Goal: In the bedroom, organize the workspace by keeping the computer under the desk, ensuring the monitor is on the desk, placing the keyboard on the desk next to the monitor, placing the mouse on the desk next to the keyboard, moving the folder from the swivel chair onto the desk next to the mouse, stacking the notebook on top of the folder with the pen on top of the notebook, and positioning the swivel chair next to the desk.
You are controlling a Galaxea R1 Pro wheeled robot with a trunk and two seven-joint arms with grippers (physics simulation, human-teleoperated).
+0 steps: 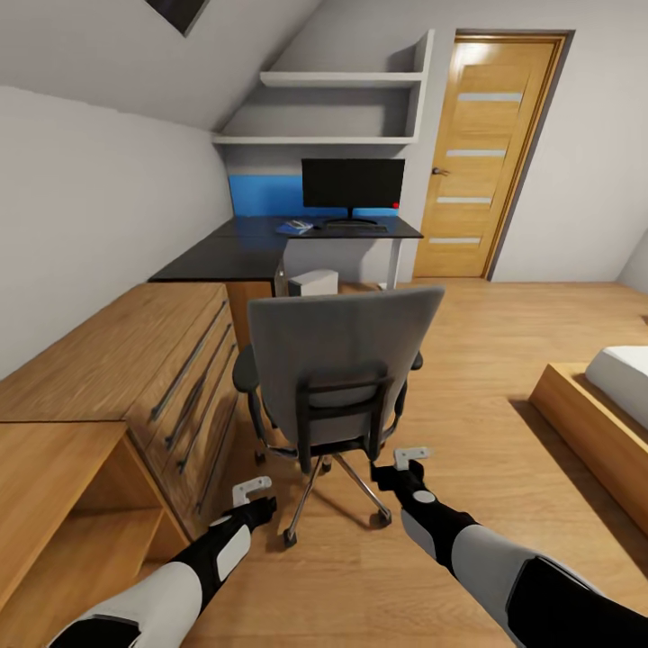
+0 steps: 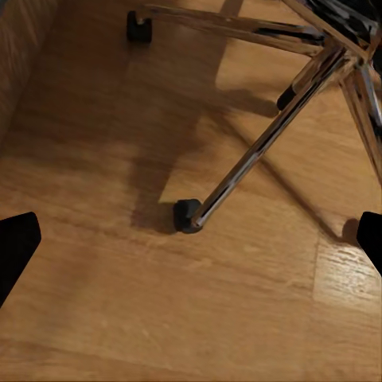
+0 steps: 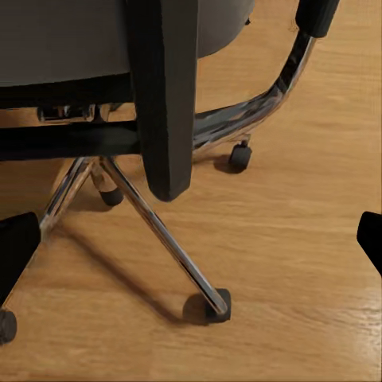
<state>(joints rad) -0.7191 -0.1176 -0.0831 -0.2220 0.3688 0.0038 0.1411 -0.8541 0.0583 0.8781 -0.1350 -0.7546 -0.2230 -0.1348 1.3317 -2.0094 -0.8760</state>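
Attic bedrm: bed (image 1: pixel 621 378), desk (image 1: pixel 270 247)

A wooden door (image 1: pixel 486 153), wall shelves (image 1: pixel 342 108), a light wooden drawer chest (image 1: pixel 135 360), perhaps a bed (image 1: pixel 621 378).

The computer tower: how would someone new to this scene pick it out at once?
Find the black-topped desk in the far corner, under the white wall shelves. On the floor beneath it, just beyond the grey swivel chair, stands the computer. It is the only pale silver-grey box there.

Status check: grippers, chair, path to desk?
Left gripper and right gripper open, empty, low behind swivel chair. Chair short of desk. Computer on floor between them.
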